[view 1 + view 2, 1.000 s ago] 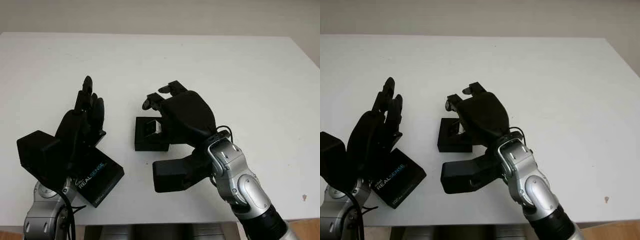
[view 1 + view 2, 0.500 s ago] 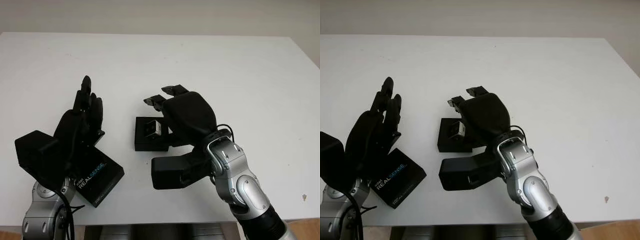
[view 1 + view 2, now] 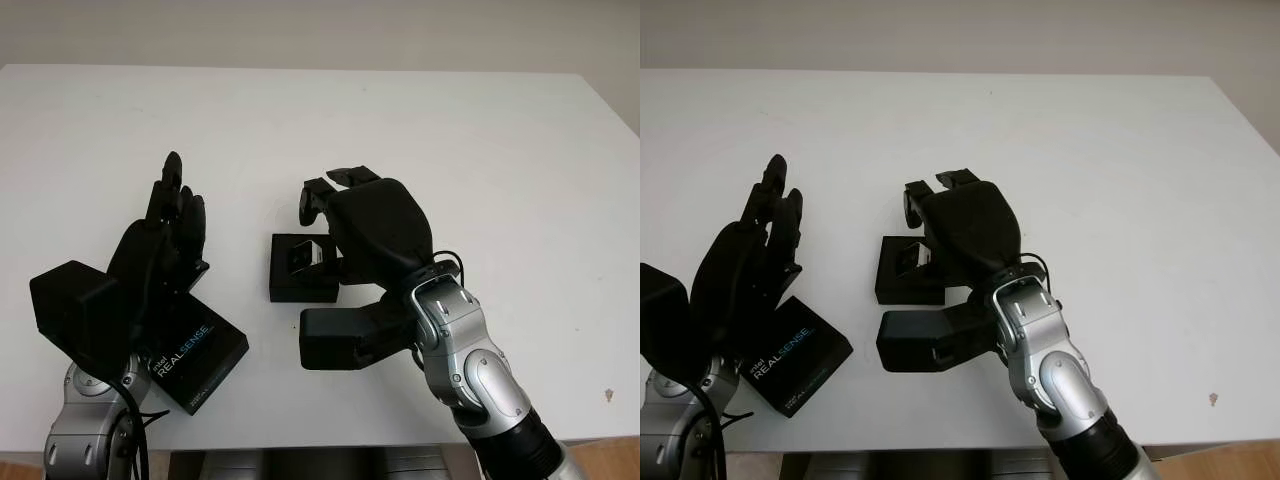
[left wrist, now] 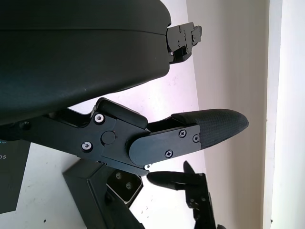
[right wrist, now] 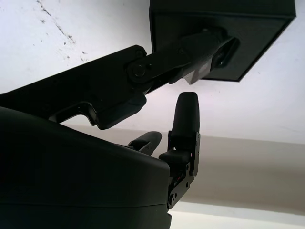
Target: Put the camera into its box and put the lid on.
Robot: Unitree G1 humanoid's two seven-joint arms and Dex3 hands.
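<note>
Left eye view: released right hand hovers over box holding camera; released left hand overlaps lid.

The table is a smooth, matt white surface. Both hands, left hand and right hand, have matt black plastic shells, and behind them the forearms are brushed silvery metal with a soft sheen. A fingertip of the left hand has a finely textured, rubbery-looking pad. The box, just under the right fingers, looks like matt black card. The lid, below the left fingers, is matt black with glossy printed lettering.
</note>
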